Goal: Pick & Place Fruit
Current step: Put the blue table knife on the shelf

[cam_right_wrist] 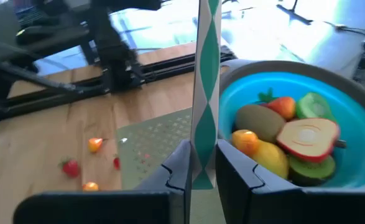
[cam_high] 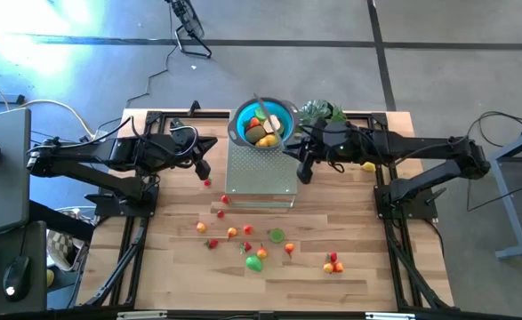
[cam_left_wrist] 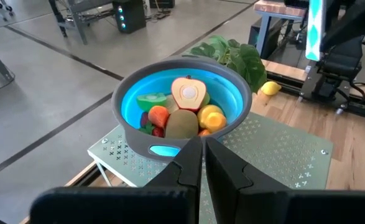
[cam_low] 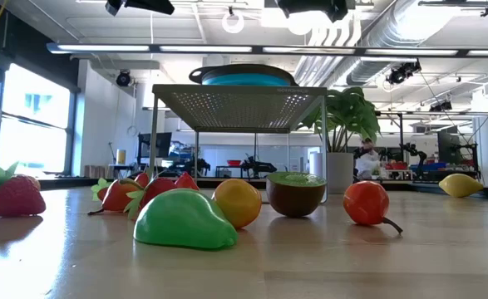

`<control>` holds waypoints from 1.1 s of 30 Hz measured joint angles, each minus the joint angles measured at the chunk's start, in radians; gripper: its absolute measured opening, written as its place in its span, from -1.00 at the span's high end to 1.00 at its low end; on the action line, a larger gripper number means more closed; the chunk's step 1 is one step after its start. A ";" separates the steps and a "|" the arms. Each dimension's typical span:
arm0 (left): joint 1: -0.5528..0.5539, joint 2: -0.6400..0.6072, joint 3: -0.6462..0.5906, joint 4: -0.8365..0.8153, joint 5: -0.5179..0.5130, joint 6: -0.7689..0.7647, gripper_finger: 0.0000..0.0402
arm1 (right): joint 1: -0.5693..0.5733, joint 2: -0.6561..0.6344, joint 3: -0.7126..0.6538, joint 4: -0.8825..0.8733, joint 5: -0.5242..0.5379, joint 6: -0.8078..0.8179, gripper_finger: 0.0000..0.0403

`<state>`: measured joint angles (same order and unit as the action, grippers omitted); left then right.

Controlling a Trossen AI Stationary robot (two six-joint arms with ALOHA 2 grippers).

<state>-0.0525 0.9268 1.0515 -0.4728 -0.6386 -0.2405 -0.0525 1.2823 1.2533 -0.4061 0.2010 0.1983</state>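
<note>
Clamping a teal-and-white striped strip [cam_right_wrist: 206, 93], the right gripper [cam_right_wrist: 201, 163] hovers beside the blue fruit-filled bowl [cam_high: 240, 124]; the left gripper [cam_left_wrist: 203, 163] waits clenched, empty.

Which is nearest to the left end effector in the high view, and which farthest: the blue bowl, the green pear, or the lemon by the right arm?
Measured from the left end effector:
1. Blue bowl, on the metal stand toward the table's far edge.
2. Green pear, on the bare wood toward the near edge.
3. Lemon, across the table under the right arm.
</note>
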 joint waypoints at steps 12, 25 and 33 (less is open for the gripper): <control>0.000 0.000 0.000 0.002 0.000 -0.018 0.93 | 0.098 0.052 0.020 -0.119 -0.036 -0.172 0.79; -0.001 -0.039 0.000 0.005 0.080 -0.036 0.93 | 0.096 0.330 0.376 -0.702 0.038 -0.208 0.79; 0.000 -0.052 0.000 0.001 0.081 -0.027 0.93 | 0.072 0.423 0.404 -0.798 -0.048 -0.247 0.79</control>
<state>-0.0528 0.8749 1.0515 -0.4722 -0.5579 -0.2671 0.0192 1.7057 1.6575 -1.2041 0.1532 -0.0489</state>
